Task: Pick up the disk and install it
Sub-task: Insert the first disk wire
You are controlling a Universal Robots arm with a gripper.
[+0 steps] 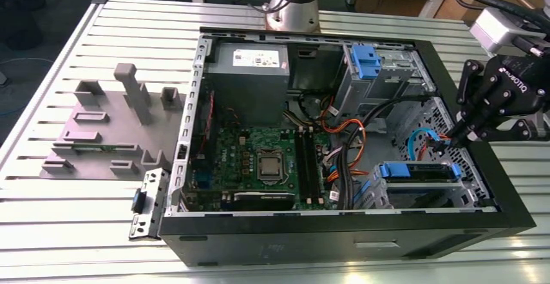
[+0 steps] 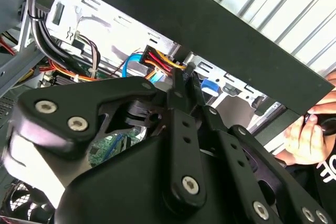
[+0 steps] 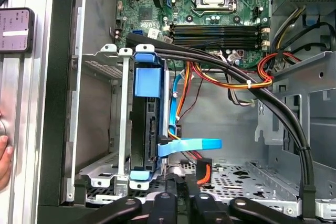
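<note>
The disk [image 3: 146, 129] is seen seated on edge in the drive cage [image 3: 105, 171], blue rails at both ends. The gripper [image 3: 178, 190] is held just beside its lower end, jaws pinched together on nothing. The disk's long axis is run straight away from the jaws.

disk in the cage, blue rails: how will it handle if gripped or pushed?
The disk looks like a rigid slab, so probably stiff and dense for its size. Its blue rails look like smooth plastic, possibly slippery and a bit springy. It stands on edge in the metal cage, with a blue cable close by that might snag.
</note>
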